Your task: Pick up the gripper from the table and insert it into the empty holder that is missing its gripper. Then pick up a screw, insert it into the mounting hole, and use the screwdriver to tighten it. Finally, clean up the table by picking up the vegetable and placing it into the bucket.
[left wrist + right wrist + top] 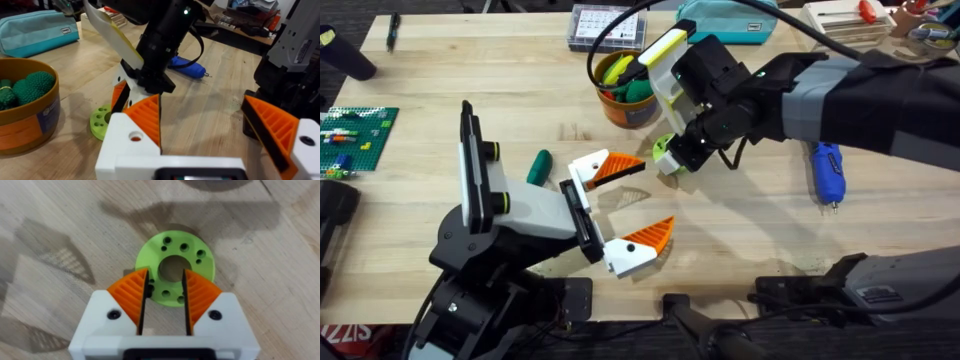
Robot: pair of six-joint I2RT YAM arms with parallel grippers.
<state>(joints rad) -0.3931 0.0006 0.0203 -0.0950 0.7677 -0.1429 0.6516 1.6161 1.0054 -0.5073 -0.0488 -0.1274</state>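
Note:
The lime-green ring (664, 150) lies flat on the table just right of the orange-brown bucket (612, 108). My right gripper (672, 160) reaches in from the right and points down at it. In the right wrist view its orange pads (131, 296) stand a narrow gap apart over the near part of the ring (197, 260), not closed on it. The left wrist view shows the ring (101, 123) on the wood under the right gripper (122, 100). My left gripper (657, 192) is wide open and holds nothing, just in front of the ring. The blue screwdriver (828, 170) lies to the right. The holder and screw are out of view.
The bucket (30, 127) holds green and yellow toy pieces. A dark green cylinder (539, 165) lies left of the left gripper. At the back sit a teal pouch (730, 22) and a parts box (605, 25). A green brick plate (355, 135) sits at the left edge.

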